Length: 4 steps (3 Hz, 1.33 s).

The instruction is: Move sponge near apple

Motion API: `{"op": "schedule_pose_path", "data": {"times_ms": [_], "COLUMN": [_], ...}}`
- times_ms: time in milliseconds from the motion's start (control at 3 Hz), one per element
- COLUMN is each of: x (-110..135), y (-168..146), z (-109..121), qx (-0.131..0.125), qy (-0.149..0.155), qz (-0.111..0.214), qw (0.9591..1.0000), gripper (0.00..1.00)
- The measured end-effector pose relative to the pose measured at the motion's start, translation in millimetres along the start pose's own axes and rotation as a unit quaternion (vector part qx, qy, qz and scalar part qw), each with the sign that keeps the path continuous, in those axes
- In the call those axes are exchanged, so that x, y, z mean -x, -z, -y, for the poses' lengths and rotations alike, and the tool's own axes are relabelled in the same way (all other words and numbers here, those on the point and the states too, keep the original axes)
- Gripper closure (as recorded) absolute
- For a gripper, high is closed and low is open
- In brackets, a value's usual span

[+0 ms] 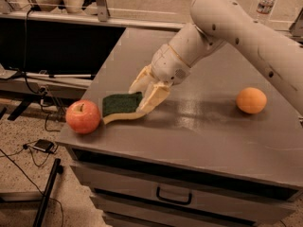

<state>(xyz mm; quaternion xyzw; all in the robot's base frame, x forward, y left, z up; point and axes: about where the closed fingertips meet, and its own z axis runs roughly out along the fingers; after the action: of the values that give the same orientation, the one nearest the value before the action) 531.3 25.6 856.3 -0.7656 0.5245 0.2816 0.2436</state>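
Status for you: tool (140, 100) is low over the surface (203, 141), at about 9 o'clock from its middle. It's on the end of the white arm (227, 27), which reaches in from 2 o'clock. Its two pale fingers (156, 94) are opening around the 3 o'clock end of the sponge (120, 104), one finger behind that end, the other in front.

Sponge: green side up, yellow foam showing along the near edge. It's tilted, 9 o'clock end lower; can't tell whether that end touches the surface.

Apple (83, 117) stands at 8 o'clock from the sponge, by the surface's 8 o'clock corner, stem up. Sponge's free end is just beside the apple. It looks like a thin gap between them, but you can't call contact for sure from this angle.

Orange (251, 100) rests at 3 o'clock from the tool, well apart, on the right part of the surface.

Under the near edge you see a drawer (142, 193) with a dark handle (173, 197). Clear bottle (266, 3) stands at 1 o'clock, beyond the surface. Cables (28, 145) lie on the floor at 8 o'clock.
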Motion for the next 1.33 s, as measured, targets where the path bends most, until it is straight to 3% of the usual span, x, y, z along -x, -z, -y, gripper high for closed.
{"op": "schedule_pose_path", "data": {"times_ms": [1000,1333], "x": [2.4,3.2], "y": [-5.3,-7.1], "z": [1.3,1.7], "qx": [0.002,0.003], "qy": [0.002,0.003], "qz": [0.001,0.002], "qw": [1.0,1.0], "gripper": [0.13,0.0]}}
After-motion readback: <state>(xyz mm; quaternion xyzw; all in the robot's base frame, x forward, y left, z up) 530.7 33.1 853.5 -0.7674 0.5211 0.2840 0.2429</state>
